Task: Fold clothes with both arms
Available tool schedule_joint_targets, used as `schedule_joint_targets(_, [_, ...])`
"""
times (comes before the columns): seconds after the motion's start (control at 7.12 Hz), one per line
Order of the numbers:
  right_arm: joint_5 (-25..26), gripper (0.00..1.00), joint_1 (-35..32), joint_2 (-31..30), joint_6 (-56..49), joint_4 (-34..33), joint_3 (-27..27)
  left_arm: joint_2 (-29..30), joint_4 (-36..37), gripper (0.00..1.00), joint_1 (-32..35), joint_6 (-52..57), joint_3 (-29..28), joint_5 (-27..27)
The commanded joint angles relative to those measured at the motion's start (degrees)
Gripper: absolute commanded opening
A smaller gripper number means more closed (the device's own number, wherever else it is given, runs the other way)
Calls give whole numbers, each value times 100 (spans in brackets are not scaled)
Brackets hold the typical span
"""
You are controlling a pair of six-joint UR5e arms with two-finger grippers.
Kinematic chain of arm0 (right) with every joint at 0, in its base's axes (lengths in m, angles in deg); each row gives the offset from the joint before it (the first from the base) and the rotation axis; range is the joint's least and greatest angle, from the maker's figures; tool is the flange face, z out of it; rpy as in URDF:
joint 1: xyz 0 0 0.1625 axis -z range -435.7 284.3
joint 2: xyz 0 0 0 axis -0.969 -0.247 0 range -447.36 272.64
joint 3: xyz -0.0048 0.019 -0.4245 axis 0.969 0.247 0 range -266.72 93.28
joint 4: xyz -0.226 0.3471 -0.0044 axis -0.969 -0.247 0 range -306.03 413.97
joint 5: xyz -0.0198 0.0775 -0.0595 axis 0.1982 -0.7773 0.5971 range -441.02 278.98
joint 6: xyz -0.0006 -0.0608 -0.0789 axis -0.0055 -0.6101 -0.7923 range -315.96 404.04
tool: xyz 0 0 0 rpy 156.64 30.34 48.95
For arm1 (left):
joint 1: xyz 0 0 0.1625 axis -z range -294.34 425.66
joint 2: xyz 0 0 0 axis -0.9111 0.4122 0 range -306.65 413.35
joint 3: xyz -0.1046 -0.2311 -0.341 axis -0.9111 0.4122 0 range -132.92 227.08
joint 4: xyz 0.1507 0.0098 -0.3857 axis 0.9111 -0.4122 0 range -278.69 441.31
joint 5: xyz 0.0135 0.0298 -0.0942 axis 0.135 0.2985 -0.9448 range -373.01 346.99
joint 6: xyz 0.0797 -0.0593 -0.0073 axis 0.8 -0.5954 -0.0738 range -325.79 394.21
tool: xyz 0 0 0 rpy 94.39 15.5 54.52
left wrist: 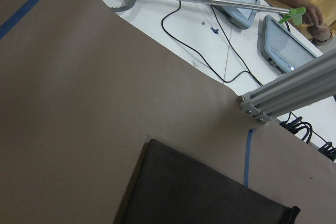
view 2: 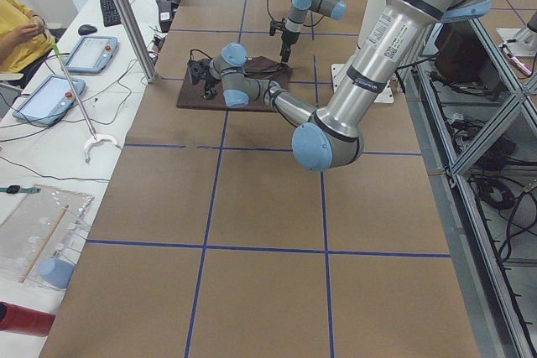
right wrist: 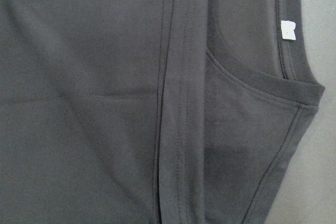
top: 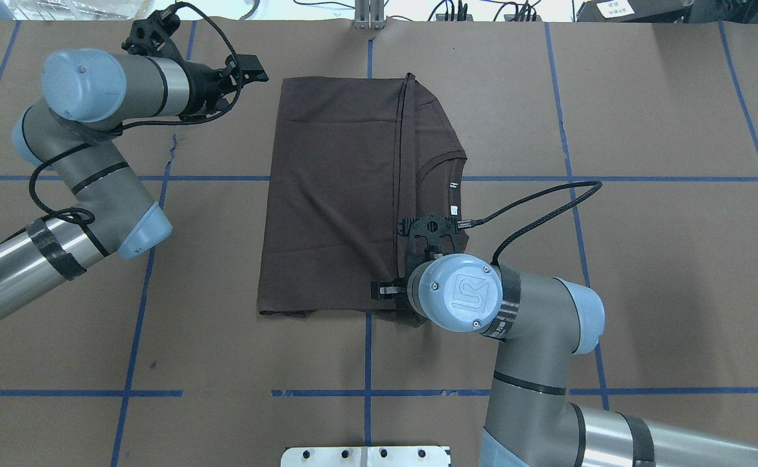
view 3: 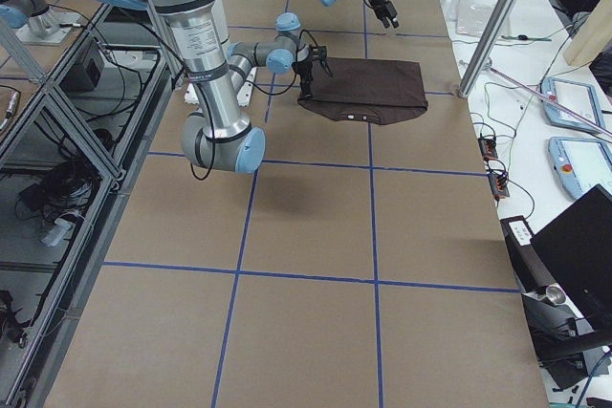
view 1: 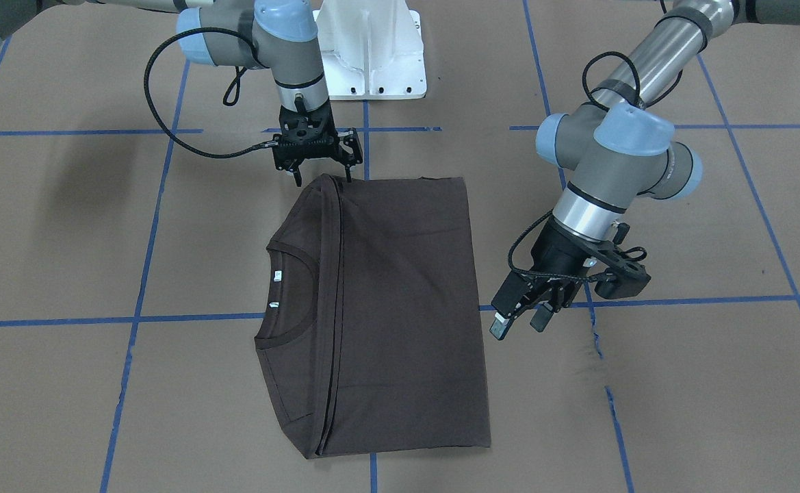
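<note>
Seen from overhead, the right gripper (view 1: 324, 181) stands at the shirt's (top: 333, 194) 5 o'clock, over its near edge. Its fingers are apart and clamp nothing; I cannot tell whether the tips touch cloth. The shirt lies folded mid-table (top: 644, 259), collar (view 1: 313, 284) at 3 o'clock. At its 11 o'clock, just off the far corner, the left gripper (view 1: 519, 327) hangs spread wide, empty.

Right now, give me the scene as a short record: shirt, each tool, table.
shirt: dark brown, folded flat, collar and white tags exposed along one side
left tool: open, empty, off the shirt's side edge
right tool: open, poised over the shirt's edge
table: brown cover with blue tape lines
</note>
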Motion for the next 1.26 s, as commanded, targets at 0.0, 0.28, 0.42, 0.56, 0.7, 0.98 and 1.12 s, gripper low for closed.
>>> schedule_joint_targets(0.0, [157, 100, 135, -17, -564, -154, 117, -86, 11, 100, -6, -22, 117, 1])
schedule_joint_targets(0.28, [290, 100, 223, -113, -626, -154, 223, -68, 2, 100, -6, -39, 125, 18])
schedule_joint_targets(0.42, [290, 100, 93, -201, -1140, -137, 188, -77, 2, 100, -6, -31, 169, 18])
schedule_joint_targets(0.56, [290, 100, -4, -655, -1467, -67, 5, -77, 2, 100, -6, -39, 213, 18])
schedule_joint_targets(0.7, [203, 100, -162, -1059, -1610, -58, -510, -77, 2, 100, -6, -40, 257, 27])
schedule_joint_targets(0.98, [264, 100, -137, -1319, -1612, -58, -700, -77, 2, 100, -6, -48, 292, 27])
schedule_joint_targets(1.12, [255, 100, -128, -1136, -1359, -58, -709, -68, 2, 100, -6, -57, 310, 27])
